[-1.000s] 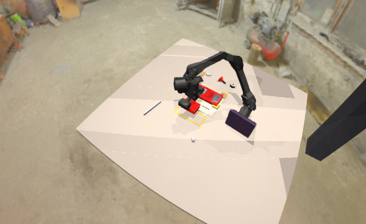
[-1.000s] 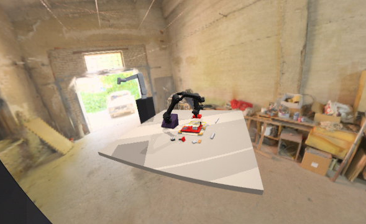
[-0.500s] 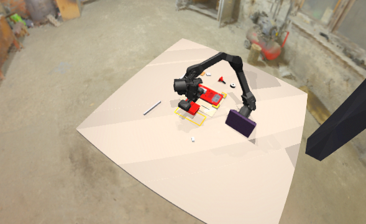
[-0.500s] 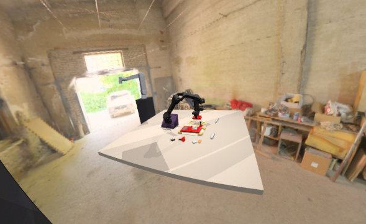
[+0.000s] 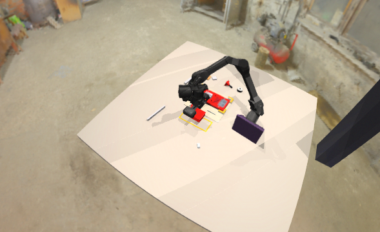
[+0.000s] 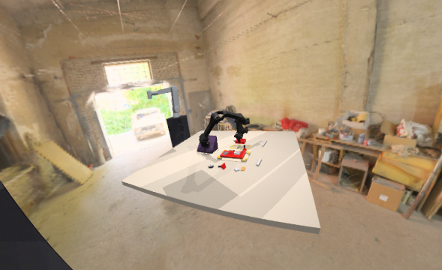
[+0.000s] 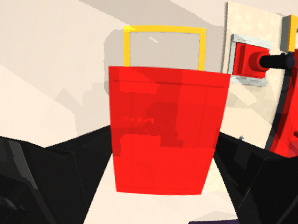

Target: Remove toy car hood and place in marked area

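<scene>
The hood (image 5: 199, 115) (image 6: 240, 141) (image 7: 167, 130) is a flat red panel. My gripper (image 5: 196, 113) (image 7: 164, 133) is shut on it, with a dark finger at each side edge. The hood is in the air above the table near the marked area, a yellow outline (image 5: 206, 130) (image 7: 165, 29). In the wrist view the outline's far end shows beyond the hood, and the hood hides its near part. The red toy car (image 5: 216, 100) (image 6: 233, 154) (image 7: 289, 137) is beside it, to the right in the wrist view, apart from the hood.
A cream board (image 5: 215, 117) (image 7: 250, 20) with yellow corner pieces adjoins the car. A silver rod (image 5: 156, 113) (image 6: 264, 143), a small white piece (image 5: 198, 145), a red piece (image 5: 228, 84) (image 6: 223, 166) and a wheel (image 5: 239, 89) (image 6: 210, 166) lie around. The arm's purple base (image 5: 248, 129) stands nearby.
</scene>
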You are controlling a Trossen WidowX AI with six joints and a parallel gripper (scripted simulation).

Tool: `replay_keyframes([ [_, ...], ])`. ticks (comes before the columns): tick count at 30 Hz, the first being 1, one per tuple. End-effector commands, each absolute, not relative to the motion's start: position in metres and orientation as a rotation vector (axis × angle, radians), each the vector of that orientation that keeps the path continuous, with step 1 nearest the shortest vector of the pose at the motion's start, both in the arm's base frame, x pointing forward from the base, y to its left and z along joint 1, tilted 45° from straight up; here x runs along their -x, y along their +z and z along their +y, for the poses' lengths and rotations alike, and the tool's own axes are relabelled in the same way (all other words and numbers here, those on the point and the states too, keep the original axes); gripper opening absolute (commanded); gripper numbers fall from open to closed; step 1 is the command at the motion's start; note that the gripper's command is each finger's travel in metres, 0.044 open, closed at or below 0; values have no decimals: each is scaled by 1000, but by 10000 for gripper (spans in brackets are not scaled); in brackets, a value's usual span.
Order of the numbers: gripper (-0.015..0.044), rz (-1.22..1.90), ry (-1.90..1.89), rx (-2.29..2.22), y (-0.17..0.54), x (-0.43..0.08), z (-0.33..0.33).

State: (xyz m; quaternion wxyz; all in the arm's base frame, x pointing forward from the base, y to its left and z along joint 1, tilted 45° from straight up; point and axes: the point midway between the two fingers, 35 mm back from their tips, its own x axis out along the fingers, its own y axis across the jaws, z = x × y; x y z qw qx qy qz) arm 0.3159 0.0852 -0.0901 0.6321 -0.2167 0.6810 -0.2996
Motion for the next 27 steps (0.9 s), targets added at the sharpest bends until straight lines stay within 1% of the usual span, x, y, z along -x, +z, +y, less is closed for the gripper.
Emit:
replay_keyframes([
  [1, 0, 1562, -685, 507, -93, -313, 81],
  [27, 0, 1562, -687, 509, -108, -309, 65],
])
